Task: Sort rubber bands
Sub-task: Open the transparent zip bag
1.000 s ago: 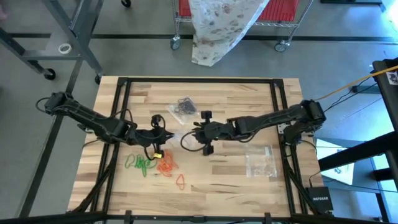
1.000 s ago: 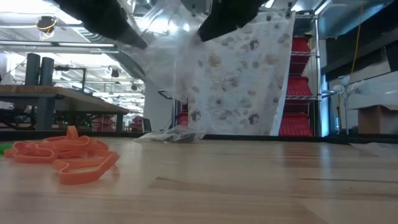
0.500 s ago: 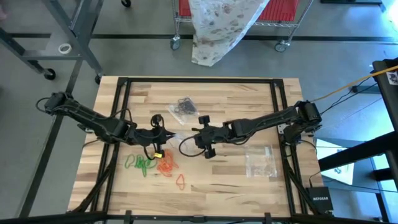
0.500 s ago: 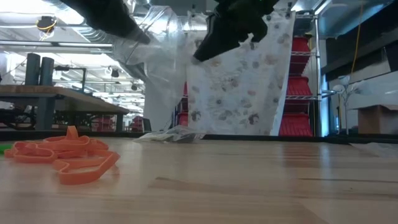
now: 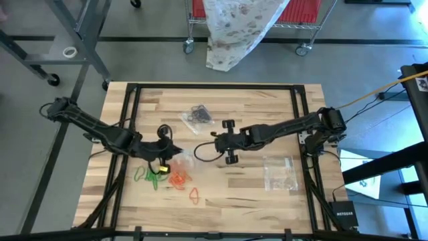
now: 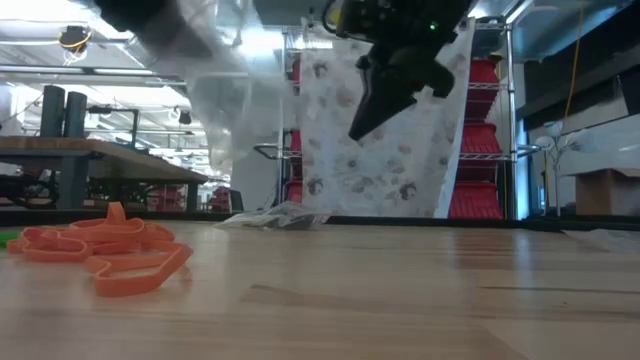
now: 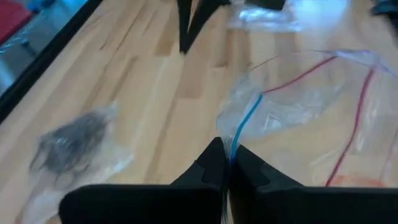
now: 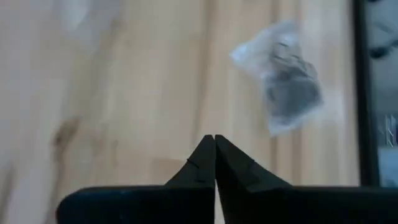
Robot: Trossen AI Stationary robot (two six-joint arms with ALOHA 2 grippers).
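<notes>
On the worktop (image 5: 267, 201), toward its left near part, the rubber bands (image 5: 179, 179) lay loose: green ones leftmost, orange-red ones beside them, one orange loop nearer still. Black ones sat bagged at the far centre (image 5: 196, 115). They looked light, soft and springy (likely to snag together); a pinch on a single strand should serve. The left tool (image 7: 227, 163) was clamped on the rim of a clear bag (image 7: 298, 112) above the pile. The right tool (image 8: 214, 142), fingers together and empty, hung mid-worktop. Compared with a second earlier, it had closed and rotated.
</notes>
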